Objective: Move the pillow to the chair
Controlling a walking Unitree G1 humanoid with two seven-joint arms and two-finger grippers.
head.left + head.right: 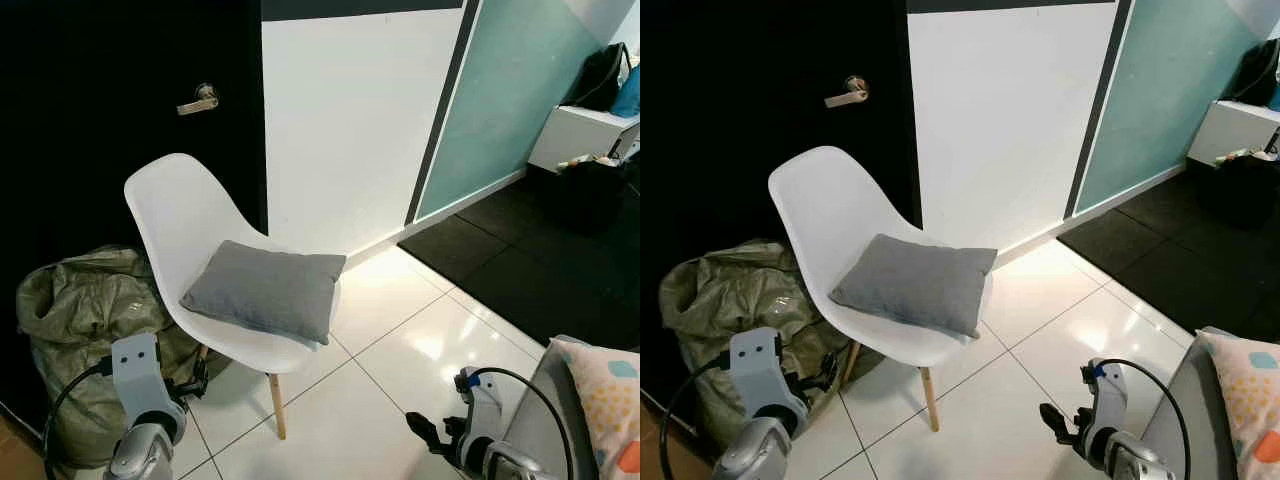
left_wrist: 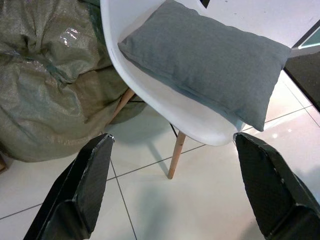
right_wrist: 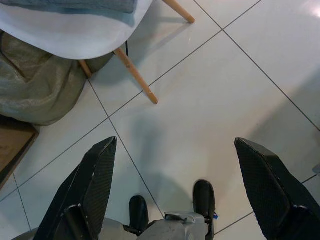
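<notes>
Closest to me, my left gripper (image 2: 170, 190) hangs low with its fingers spread wide and empty; my right gripper (image 3: 172, 192) is just as wide apart over bare floor tiles (image 3: 220, 105). Ahead of the left one, the grey pillow (image 1: 265, 290) lies flat on the seat of the white chair (image 1: 175, 205), its long axis running across the seat. The left arm is nearer, though I judge the placing done. Beyond stand a crumpled sack (image 1: 75, 300) and a dark door (image 1: 110, 80)

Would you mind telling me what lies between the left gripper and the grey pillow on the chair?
In the left wrist view, bare floor tile and the chair's seat edge separate the open left gripper from the grey pillow.
</notes>
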